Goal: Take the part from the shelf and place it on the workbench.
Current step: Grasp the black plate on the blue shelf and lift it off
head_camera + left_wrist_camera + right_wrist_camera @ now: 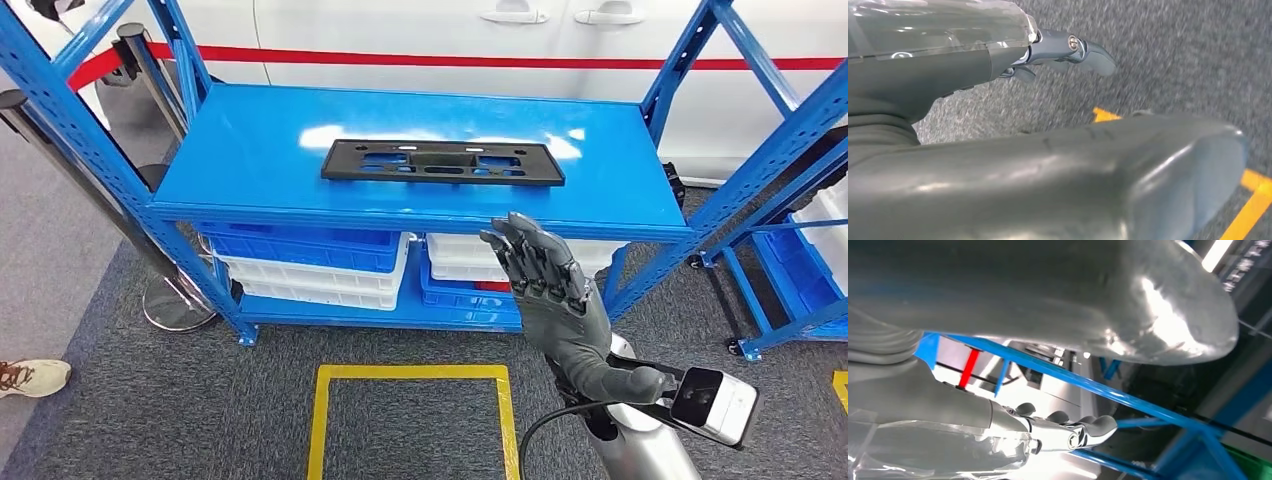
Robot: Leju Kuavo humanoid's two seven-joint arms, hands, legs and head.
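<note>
A long black plastic part (442, 162) with cut-out slots lies flat in the middle of the blue shelf top (250, 160). My right hand (548, 290) is raised in front of the shelf's front edge, below and slightly right of the part, fingers straight and apart, holding nothing. In the right wrist view the right hand (1058, 432) shows outstretched fingers against blue shelf beams. In the left wrist view my left hand (1058, 55) hangs over grey carpet with its fingers extended and nothing in them.
White and blue bins (310, 262) are stacked on the lower shelf. A second blue rack (790, 250) stands at the right. Yellow floor tape (410, 374) marks a square on the carpet before the shelf. A person's shoe (30, 377) is at the left edge.
</note>
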